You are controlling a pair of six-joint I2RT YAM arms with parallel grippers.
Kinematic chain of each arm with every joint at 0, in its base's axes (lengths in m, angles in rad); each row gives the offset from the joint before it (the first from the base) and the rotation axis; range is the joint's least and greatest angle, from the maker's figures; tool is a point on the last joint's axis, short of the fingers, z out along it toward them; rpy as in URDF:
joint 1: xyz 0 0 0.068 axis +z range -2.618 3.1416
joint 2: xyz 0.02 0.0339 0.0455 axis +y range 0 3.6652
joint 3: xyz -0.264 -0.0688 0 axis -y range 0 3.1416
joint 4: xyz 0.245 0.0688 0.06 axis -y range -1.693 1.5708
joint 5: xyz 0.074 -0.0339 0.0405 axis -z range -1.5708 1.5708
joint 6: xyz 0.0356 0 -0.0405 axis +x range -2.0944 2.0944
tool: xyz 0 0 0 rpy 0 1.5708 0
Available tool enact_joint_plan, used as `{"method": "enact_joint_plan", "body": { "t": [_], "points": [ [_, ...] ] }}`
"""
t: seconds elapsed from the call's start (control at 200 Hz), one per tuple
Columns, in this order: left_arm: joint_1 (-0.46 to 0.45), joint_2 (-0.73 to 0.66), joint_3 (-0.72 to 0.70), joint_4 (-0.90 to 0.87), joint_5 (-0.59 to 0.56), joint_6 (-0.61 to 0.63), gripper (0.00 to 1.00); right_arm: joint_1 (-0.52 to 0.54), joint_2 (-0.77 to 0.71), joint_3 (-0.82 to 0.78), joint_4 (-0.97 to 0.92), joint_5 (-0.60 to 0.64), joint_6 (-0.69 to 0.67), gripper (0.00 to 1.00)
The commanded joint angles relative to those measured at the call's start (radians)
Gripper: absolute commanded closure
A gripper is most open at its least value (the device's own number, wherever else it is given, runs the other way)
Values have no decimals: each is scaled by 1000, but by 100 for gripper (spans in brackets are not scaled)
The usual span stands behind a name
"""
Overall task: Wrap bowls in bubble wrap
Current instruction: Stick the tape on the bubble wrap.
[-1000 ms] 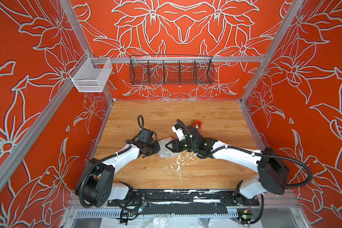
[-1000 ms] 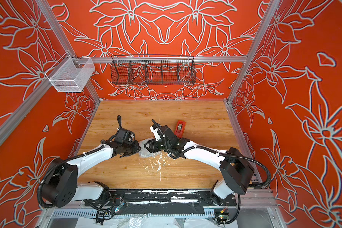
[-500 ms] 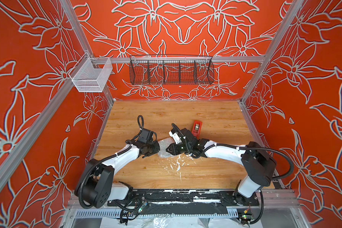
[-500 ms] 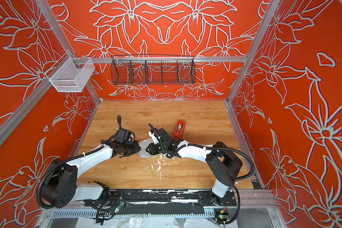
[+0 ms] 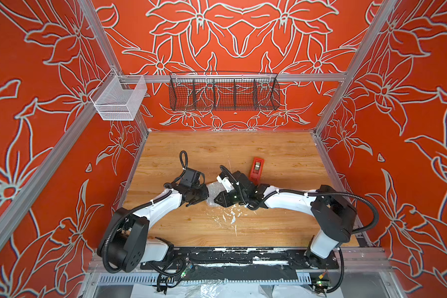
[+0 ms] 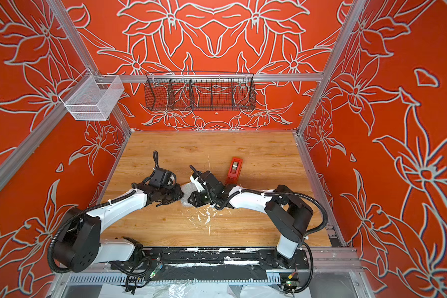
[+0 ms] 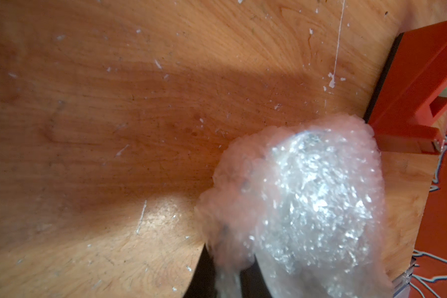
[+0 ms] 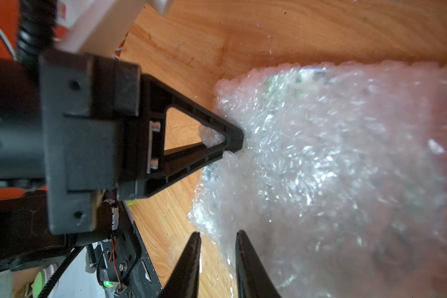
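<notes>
The bubble wrap [image 5: 212, 191] [image 6: 185, 192] is bunched into a glossy bundle mid-table between both grippers. The bowl is inside it and shows only dimly, as a pale rim with green marks [image 8: 302, 76]. My left gripper [image 5: 205, 196] [image 6: 181, 194] [image 7: 229, 255] is shut on a pinch of the wrap's side. The right wrist view shows its triangular fingertips [image 8: 235, 139] biting into the wrap. My right gripper [image 5: 217, 200] [image 6: 190, 201] [image 8: 217, 233] faces it from the other side. Its fingers stand narrowly apart, closed on the wrap's near edge.
A red tape dispenser [image 5: 256, 169] [image 6: 234, 169] [image 7: 410, 90] stands just behind the right wrist. A black wire basket [image 5: 223, 91] hangs on the back rail and a white mesh basket [image 5: 119, 99] on the left rail. White flecks mark the wooden table [image 5: 281, 227].
My right gripper has slid left up to the wrap and narrowed its jaws onto its edge, with the right elbow swinging inward. The left arm has kept its hold and place.
</notes>
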Motion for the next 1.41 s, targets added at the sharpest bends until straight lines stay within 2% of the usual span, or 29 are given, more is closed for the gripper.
{"method": "enact_joint_plan", "body": {
  "t": [0.0,0.255,0.45,0.776,1.006,1.401],
  "points": [
    [-6,-8,36,-6,27,-2,100,10,25,4,-39,59,-75,74],
    [-6,-15,41,-15,38,3,100,12,46,-11,-30,127,-191,72],
    [-6,-3,48,-17,40,5,100,18,23,-12,-18,57,-252,64],
    [-5,17,66,-23,53,10,100,34,50,10,-65,7,-326,64],
    [-6,38,84,-33,64,14,100,50,58,36,-106,19,-377,61],
    [-6,59,100,-38,87,12,100,75,141,127,-204,113,-443,62]
  ]
}}
